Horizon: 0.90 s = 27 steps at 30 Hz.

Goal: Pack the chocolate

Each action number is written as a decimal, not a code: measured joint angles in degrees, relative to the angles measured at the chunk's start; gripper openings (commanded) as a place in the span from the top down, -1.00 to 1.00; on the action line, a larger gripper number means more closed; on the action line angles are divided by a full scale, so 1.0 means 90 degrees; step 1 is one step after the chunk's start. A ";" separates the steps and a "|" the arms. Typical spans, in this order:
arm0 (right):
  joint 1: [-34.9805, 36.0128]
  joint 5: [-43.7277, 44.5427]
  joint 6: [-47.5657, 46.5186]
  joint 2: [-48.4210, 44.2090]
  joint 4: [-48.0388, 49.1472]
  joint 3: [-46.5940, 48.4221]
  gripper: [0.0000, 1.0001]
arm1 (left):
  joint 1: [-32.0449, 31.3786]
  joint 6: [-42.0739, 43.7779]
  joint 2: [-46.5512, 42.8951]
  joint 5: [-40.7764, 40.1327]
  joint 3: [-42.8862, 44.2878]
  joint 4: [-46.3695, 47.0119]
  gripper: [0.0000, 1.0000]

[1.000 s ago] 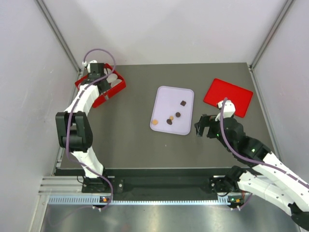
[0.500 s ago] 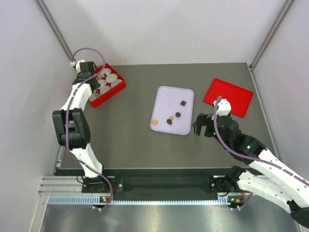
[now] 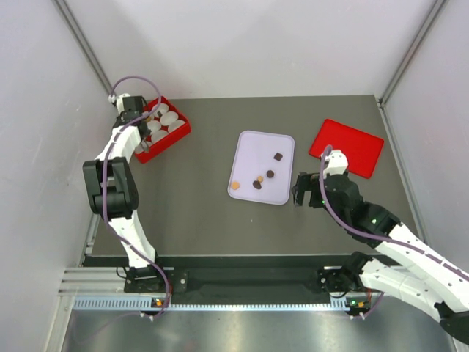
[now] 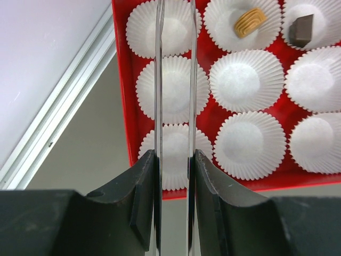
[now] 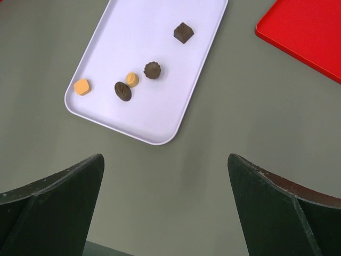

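Over the red box [image 4: 127,61], left gripper [image 4: 175,16] hangs empty, thin blades a narrow gap apart, above the left column of paper cups [image 4: 245,80]. Two pieces are packed: caramel piece [image 4: 250,22], dark piece [image 4: 302,30]. Five more chocolate pieces [image 5: 153,70] lie on the lavender tray [image 5: 197,74]. Right gripper [image 5: 165,160] is spread wide, empty, near its corner. Risks: blades snag a cup's pleats and drag it. Small caramel round sits just beside the dark oval, so one pinch may take both.
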 measured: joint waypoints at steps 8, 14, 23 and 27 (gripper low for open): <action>0.0000 0.0017 0.0002 0.0211 0.0032 0.0000 -0.99 | 0.0000 0.0090 0.0187 -0.0175 0.0087 0.0036 0.21; 0.0000 0.0019 -0.0002 0.0318 0.0051 0.0000 -0.99 | 0.0000 0.0146 0.0185 -0.0177 0.0095 0.0046 0.21; 0.0000 0.0017 -0.0002 0.0408 0.0146 0.0000 -0.99 | 0.0000 0.0153 0.0104 -0.0170 -0.0051 0.0107 0.21; 0.0000 0.0017 -0.0022 0.0408 0.0194 0.0000 -0.99 | 0.0000 0.0151 0.0056 -0.0170 -0.0085 0.0104 0.21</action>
